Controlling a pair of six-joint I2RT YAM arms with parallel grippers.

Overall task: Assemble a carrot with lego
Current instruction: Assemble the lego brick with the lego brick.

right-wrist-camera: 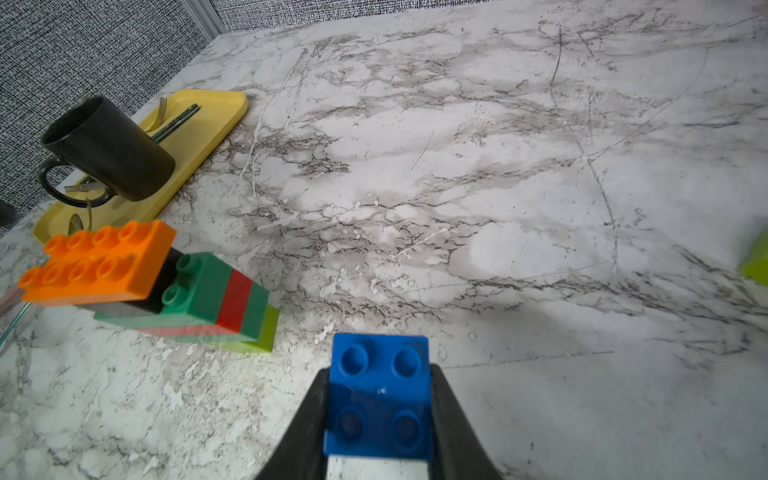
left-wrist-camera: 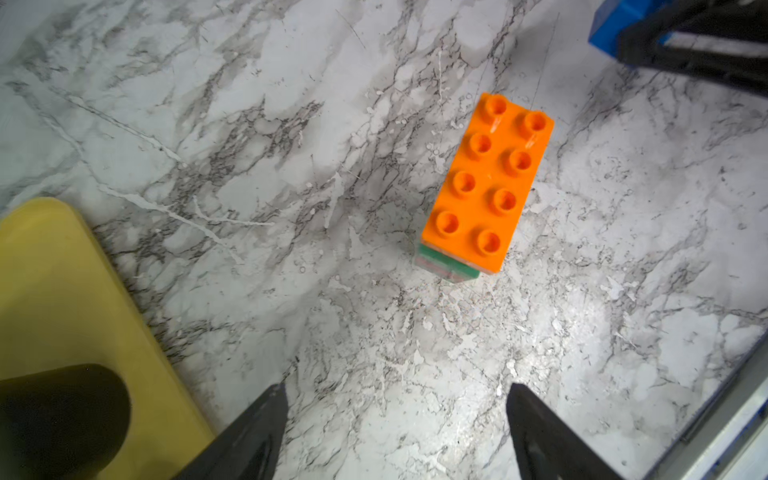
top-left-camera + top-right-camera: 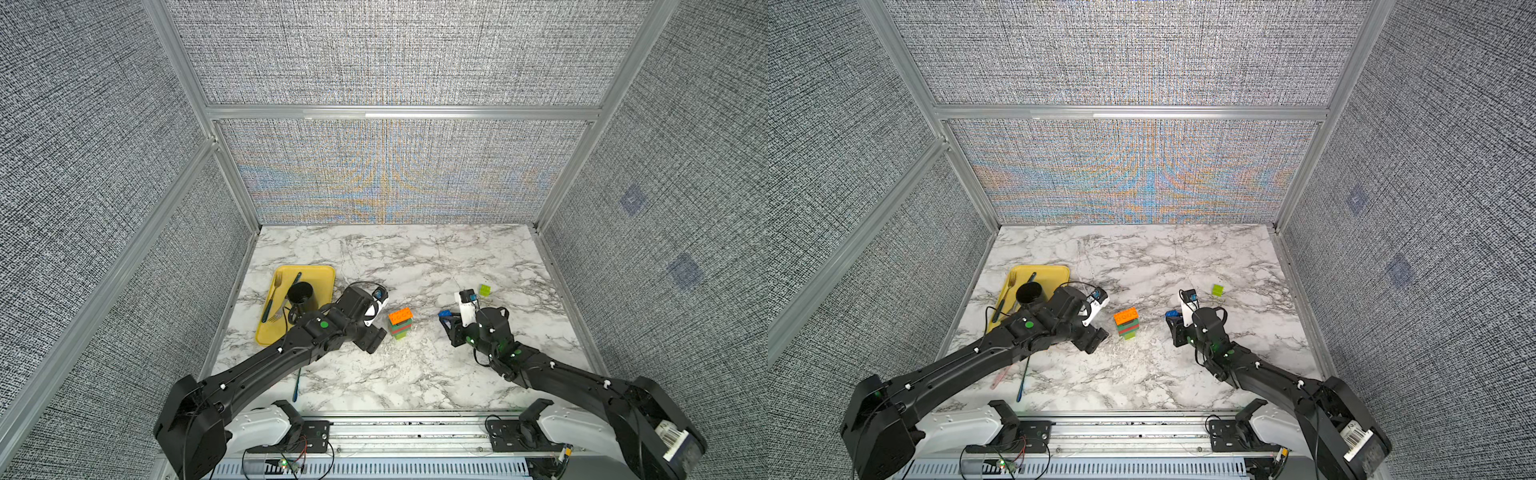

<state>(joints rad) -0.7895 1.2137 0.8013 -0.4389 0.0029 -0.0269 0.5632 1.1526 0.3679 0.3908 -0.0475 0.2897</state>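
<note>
Yellow tray, far left of the marble table: holds a black mug and forks. Left gripper: fingers spread wide with nothing between them, poised above bare table just to the tray's right; in the left wrist view the stack lies ahead of the fingertips, apart from them. Carrot, table centre, between the two arms in both top views: an upright stack, lime brick at the base, then dark green, red, dark green, a black piece and a long orange brick on top, its eight studs uncovered; touched by neither gripper. Right gripper: clamped on a small blue brick, studs facing the wrist camera, held off the table just right of the carrot, clear of it. Loose lime brick: on the table beyond the right gripper, toward the back, well apart from the stack.
</note>
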